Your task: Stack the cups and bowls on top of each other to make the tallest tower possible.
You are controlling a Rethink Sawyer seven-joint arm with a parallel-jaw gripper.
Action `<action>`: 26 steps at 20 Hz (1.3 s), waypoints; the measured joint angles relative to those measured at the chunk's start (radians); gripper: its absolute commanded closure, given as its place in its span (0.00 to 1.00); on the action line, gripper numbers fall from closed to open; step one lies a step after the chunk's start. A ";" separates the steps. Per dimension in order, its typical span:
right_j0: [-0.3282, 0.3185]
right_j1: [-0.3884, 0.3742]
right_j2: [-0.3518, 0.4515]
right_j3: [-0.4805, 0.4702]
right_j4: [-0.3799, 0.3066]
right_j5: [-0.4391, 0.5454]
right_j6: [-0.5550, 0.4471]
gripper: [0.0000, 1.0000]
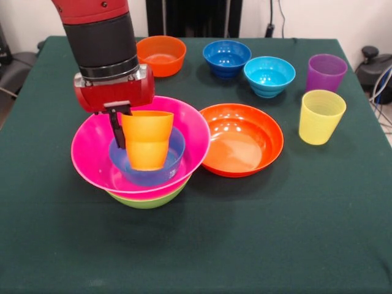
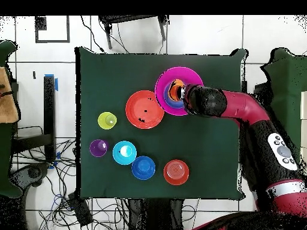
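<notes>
One orange cup point(image 1: 147, 139) is pinched at its rim by the jaws point(image 1: 122, 125), upright inside a blue bowl point(image 1: 149, 173) nested in the pink bowl point(image 1: 92, 153) over lime green point(image 1: 147, 199). Overhead, the tower point(image 2: 174, 90) is seen on the bench point(image 2: 198, 156), partly hidden by the arm point(image 2: 240, 108).

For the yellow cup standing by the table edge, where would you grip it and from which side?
Probably by the rim, from above. The yellow cup stands upright, mouth up, apart from the purple cup, so one finger can go inside its open top and one outside the wall. Its sides taper downward, so a side grip low down might slip.
</notes>
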 measured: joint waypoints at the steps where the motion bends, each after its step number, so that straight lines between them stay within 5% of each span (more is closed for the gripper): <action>1: 0.000 -0.006 0.000 0.001 0.000 0.000 0.000 1.00; 15: 0.008 -0.022 -0.002 0.001 0.001 0.039 0.000 1.00; 26: 0.008 -0.017 -0.002 0.003 0.022 0.265 0.000 1.00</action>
